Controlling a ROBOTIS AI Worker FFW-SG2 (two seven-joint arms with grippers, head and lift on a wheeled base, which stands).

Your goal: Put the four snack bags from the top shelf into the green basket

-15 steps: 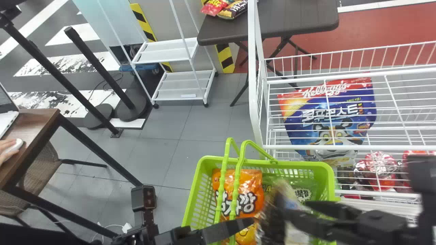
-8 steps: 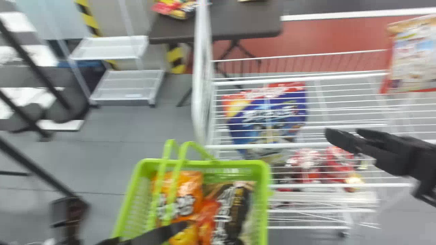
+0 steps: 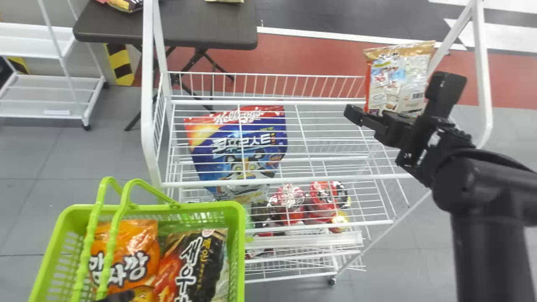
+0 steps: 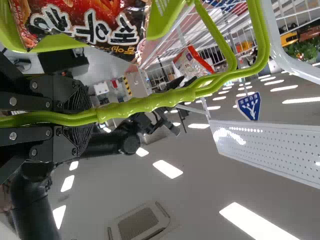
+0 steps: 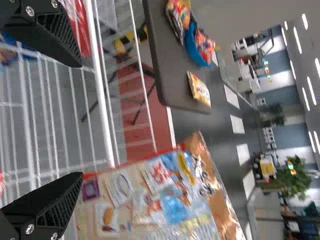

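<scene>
At the near left, green basket (image 3: 240, 251), loop handles (image 3: 90, 226) raised. Left gripper (image 3: 119, 296) at the basket's near side; fingers clamped on the handles. Inside the basket: orange snack bag (image 3: 126, 251) and, beside it, black-and-red snack bag (image 3: 195, 260).

Next, white wire rack (image 3: 149, 96), just beyond the basket and to its right. Blue cereal bag (image 3: 239, 151) and red packs (image 3: 289, 203) visible through the wires.

Right gripper (image 3: 369, 116) over the rack's right part, fingers apart. Just beside it, gold-topped snack bag (image 3: 396, 79) stands upright at the right end of the top shelf (image 3: 268, 101), printed panel showing. Contact between fingers and bag: cannot tell.

Farther off: dark table (image 3: 201, 27) behind the rack, packets (image 3: 121, 4) near its left end; white shelf cart (image 3: 35, 44) to the left.
</scene>
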